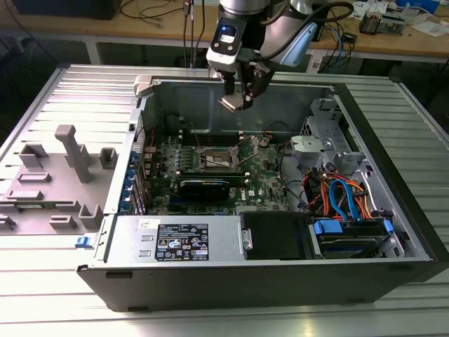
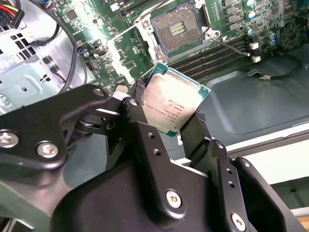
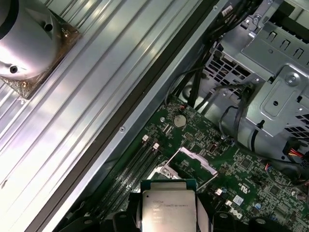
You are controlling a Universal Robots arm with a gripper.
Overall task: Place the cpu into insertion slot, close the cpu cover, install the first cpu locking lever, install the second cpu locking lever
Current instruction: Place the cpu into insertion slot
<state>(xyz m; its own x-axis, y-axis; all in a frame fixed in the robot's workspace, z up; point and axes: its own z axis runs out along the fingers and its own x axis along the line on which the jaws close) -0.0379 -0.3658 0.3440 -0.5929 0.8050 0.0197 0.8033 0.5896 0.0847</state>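
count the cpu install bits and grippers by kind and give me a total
gripper: 1, shut on the cpu
cpu: 1, held above the motherboard
insertion slot: 1, with nothing in it
cpu cover: 1, swung up
total: 4

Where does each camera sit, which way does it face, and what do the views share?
Exterior view: off the arm, looking down into the open computer case; gripper holds cpu above motherboard.
Second wrist view: rides the arm, facing the insertion slot past the black fingers.
First wrist view: rides the arm, facing motherboard and drive cage over the fingers.
All three share the gripped cpu.
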